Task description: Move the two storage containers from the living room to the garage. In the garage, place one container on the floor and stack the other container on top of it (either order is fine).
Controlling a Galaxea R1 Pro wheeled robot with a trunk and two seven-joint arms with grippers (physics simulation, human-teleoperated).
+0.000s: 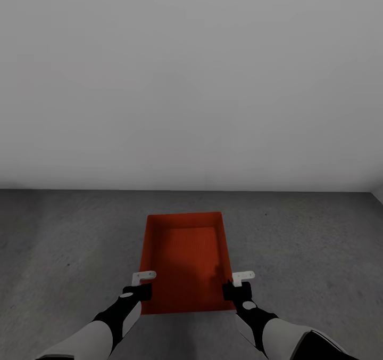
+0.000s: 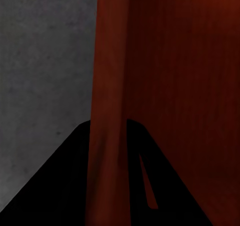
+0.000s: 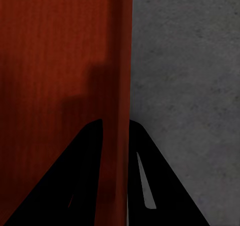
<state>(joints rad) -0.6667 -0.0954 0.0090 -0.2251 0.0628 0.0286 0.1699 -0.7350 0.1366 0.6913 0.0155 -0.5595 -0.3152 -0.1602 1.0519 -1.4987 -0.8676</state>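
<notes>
1 orange-red storage container (image 1: pixel 186 259), open top, rectangular, held between both grippers over the dark grey concrete floor (image 1: pixel 69 232). From the head view it sits out in front of the robot, long axis running away toward the plain white wall (image 1: pixel 191 83). Whether its base touches the concrete or hangs just above it, I cannot tell.

Inside: nothing. Bare ribbed bottom, smooth walls. A soft shadow falls across the near right part of the interior.

Left gripper (image 1: pixel 142 284): at the container's left wall, near the corner closest to the robot. In the left wrist view the wall (image 2: pixel 107 110) runs straight up between the 2 black fingers (image 2: pixel 65 186), 1 finger outside over the concrete (image 2: pixel 45 65), 1 inside over the container's bottom (image 2: pixel 185 75). Fingers pressed against that wall on both sides, clamped on it.

Right gripper (image 1: pixel 238 284): mirror position on the container's right wall, same near end. Right wrist view shows the wall (image 3: pixel 121 85) passing between its black fingers (image 3: pixel 75 186), the red interior (image 3: pixel 55 50) on 1 side and the mottled concrete (image 3: pixel 190 75) on the other. Fingers closed onto the wall, gripping it.

Both forearms reach in from beside the container's near end, black wrists, white upper sections.

Floor around the container is rough and mottled, meeting the white wall well beyond the container's far end.
</notes>
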